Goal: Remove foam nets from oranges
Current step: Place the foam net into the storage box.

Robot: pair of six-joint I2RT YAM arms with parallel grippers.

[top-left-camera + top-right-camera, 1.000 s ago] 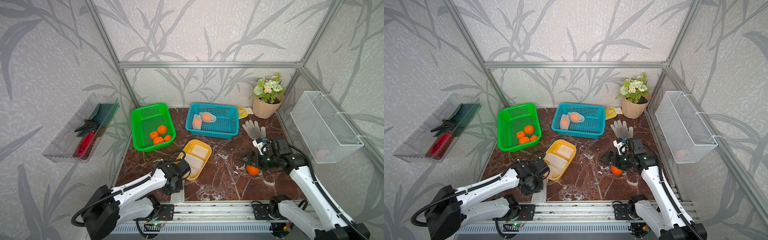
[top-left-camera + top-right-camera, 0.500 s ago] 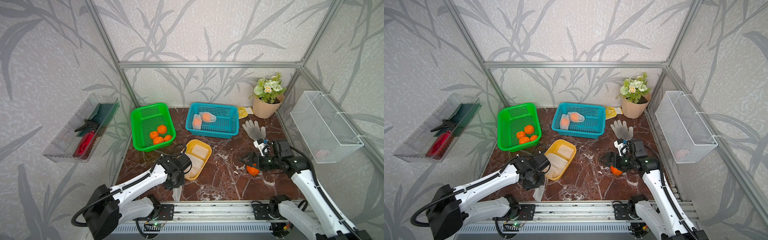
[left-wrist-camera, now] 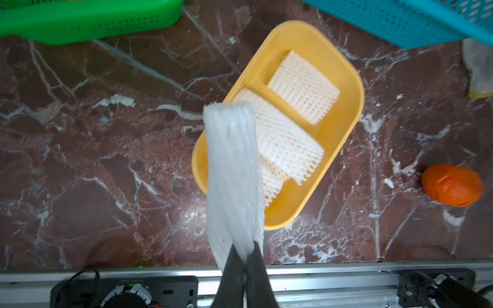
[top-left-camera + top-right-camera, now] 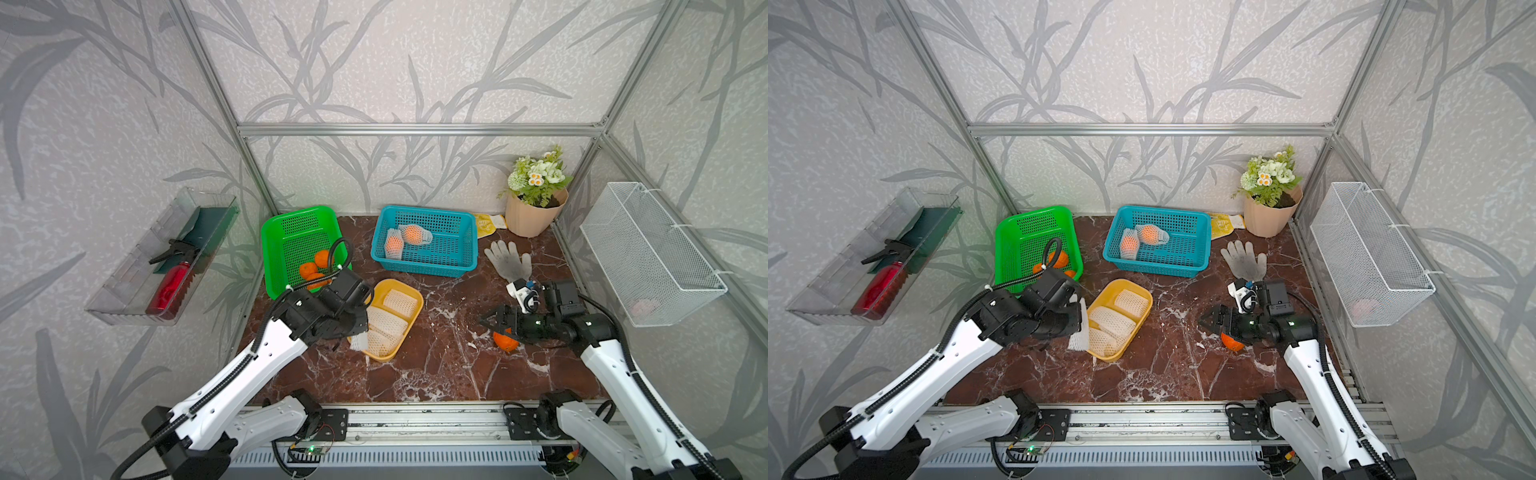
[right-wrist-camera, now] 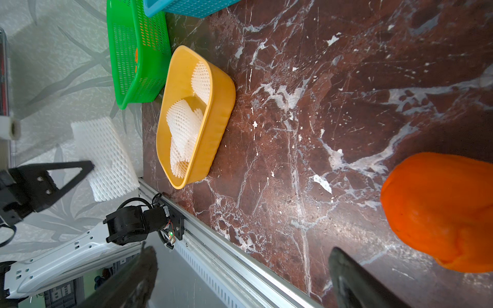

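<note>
Jaws over veined red-brown marble (image 4: 436, 374), leaf-patterned walls (image 4: 374, 62)

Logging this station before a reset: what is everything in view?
green basket: one, green, back left
blue basket: one, teal, back middle
yellow tray: one, yellow, table middle
bare oranges: five, orange, four in green basket, one loose at front right
netted oranges: two, orange under white, in blue basket
foam nets: four loose, white, three in yellow tray, one held
glove: one, grey-white, right of blue basket
packet: one, yellow, between blue basket and flower pot
flower pot: one, peach, back right
wire basket: one, white, right wall
clear tray: one, transparent, left wall, holding red bottle
left gripper: shut on a foam net
right gripper: open, beside loose orange
</note>
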